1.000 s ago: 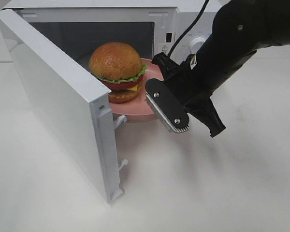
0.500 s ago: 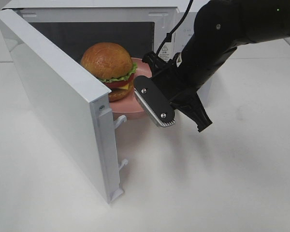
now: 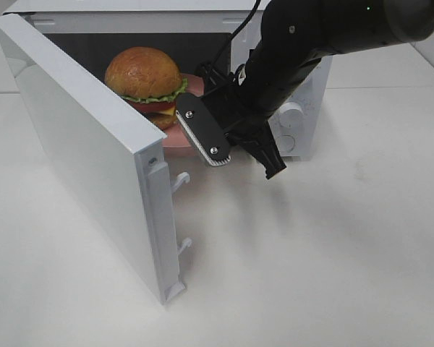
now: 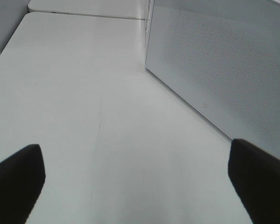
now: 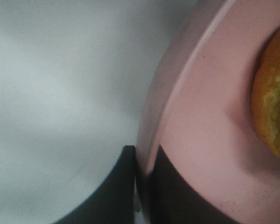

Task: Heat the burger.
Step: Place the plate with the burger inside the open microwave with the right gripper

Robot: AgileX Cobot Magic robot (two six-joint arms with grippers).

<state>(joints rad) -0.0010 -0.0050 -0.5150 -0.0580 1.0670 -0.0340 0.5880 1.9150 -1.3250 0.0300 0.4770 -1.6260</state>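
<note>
The left end effector (image 4: 140, 186) hangs spread wide over the bare white table (image 4: 84, 116), pinching nothing, beside the outer face of the open microwave door (image 3: 79, 137), which swings far out and hides the left edge of the pink plate (image 3: 175, 141). On that plate, in the mouth of the microwave (image 3: 304, 87), sits the burger (image 3: 143, 76): a glossy golden-brown domed bun, frilly green lettuce, red tomato and a bit of yellow cheese. To its right, the right end effector (image 5: 142, 161) is pressed together on the plate's rim, its black arm crossing the knobs (image 3: 291, 116).
</note>
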